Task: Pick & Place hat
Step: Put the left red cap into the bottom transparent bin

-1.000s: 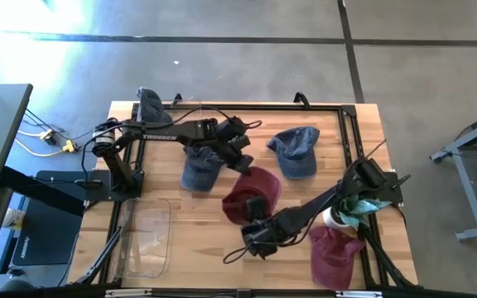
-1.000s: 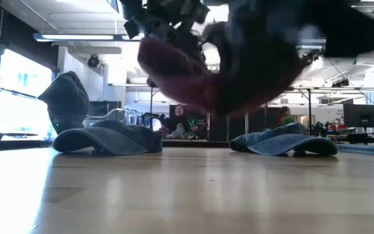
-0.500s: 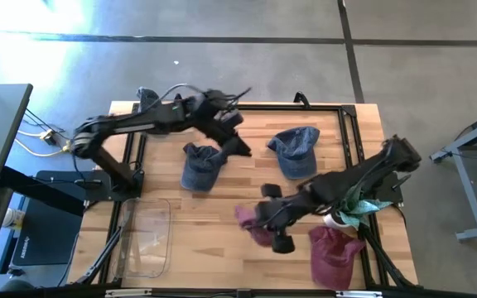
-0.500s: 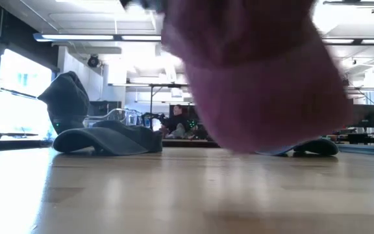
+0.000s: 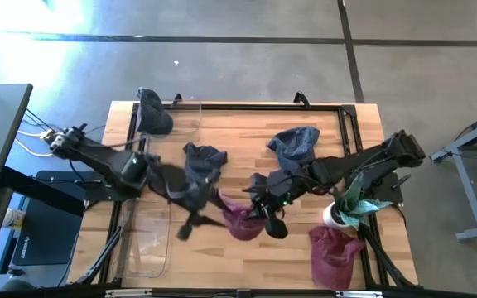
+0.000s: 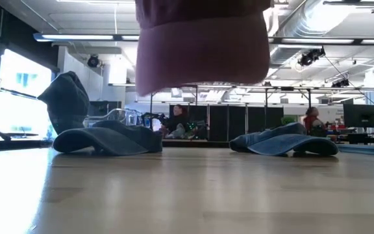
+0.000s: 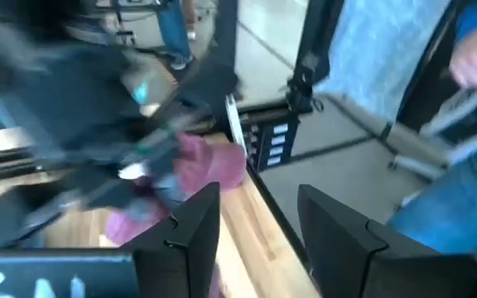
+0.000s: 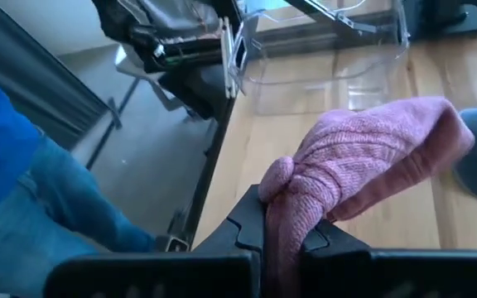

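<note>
My right gripper point(image 5: 259, 211) is shut on a maroon hat point(image 5: 238, 222), which hangs bunched over the table's near middle and shows at the top of the low view as maroon hat point(image 6: 200, 45). In the right wrist view the hat point(image 8: 371, 161) spreads away from the fingers. My left gripper point(image 5: 193, 222) is open and blurred, just left of the hat; its wrist view shows the gripper point(image 7: 263, 240) with the maroon hat point(image 7: 209, 170) ahead of the fingers, untouched. My right gripper pinches a gathered fold of the maroon hat point(image 8: 284, 207) between its two fingers, several layers bunched together. The fingers reach in from the table's right side. The hat is lifted clear of the table and hangs below the fingers point(image 6: 200, 71).
Three denim hats lie on the table: one left of centre point(image 5: 201, 161), one right of centre point(image 5: 296, 149), one at the far-left corner point(image 5: 151, 112). A second maroon hat point(image 5: 334, 252) lies at the near right beside a green-and-white thing point(image 5: 350, 207). A clear plastic box point(image 5: 147, 236) stands near left.
The left gripper rose and swung toward the near middle, toward the maroon hat. The right gripper kept hold of the hat, which was already off the table, and raised it higher while shifting slightly toward the far edge.
</note>
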